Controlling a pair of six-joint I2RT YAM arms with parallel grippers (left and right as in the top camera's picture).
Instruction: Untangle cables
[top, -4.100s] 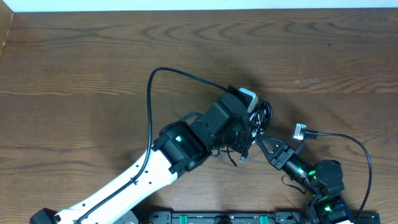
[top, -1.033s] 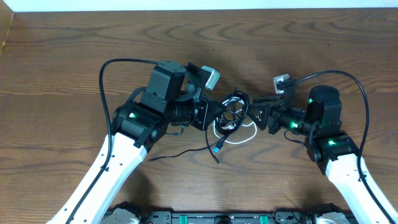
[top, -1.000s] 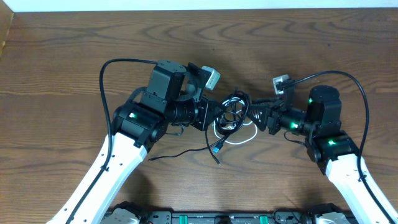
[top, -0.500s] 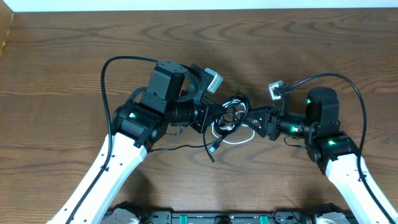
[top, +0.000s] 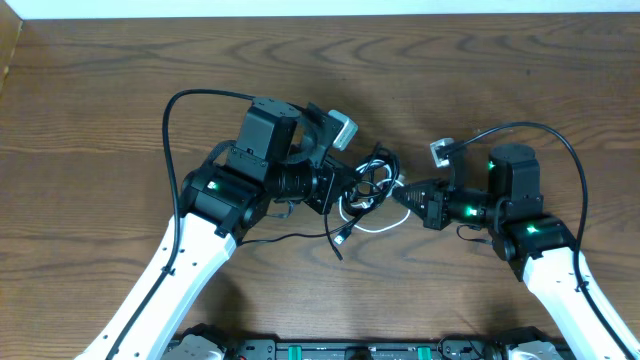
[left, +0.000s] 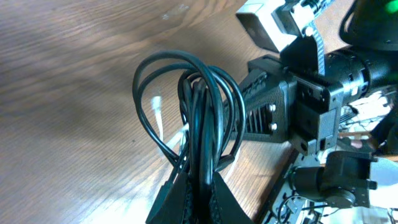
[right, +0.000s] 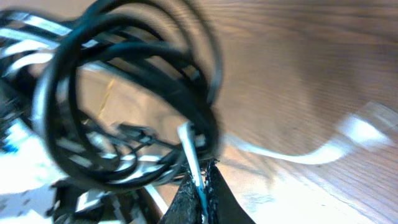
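Observation:
A tangle of thin cables (top: 368, 185) hangs between my two grippers at the table's middle: black loops with a white cable (top: 375, 222) curving above the wood. My left gripper (top: 346, 190) is shut on the black loops; in the left wrist view the bundle (left: 199, 118) rises from between the fingers (left: 200, 198). My right gripper (top: 398, 192) is shut on the white cable; in the right wrist view the white strand (right: 189, 152) is pinched between the fingertips (right: 202, 186), with black loops (right: 124, 93) beyond. A black tail with a plug (top: 338, 238) trails toward the front.
The wooden table (top: 100, 90) stretches to a white edge at the back. Each arm's thick black wire arcs above it, left (top: 175, 110) and right (top: 570, 150). A black rail (top: 360, 350) runs along the front edge.
My right gripper has moved left into the tangle and closed on the white cable. The left gripper keeps its hold on the black loops; the loose tail shifted slightly.

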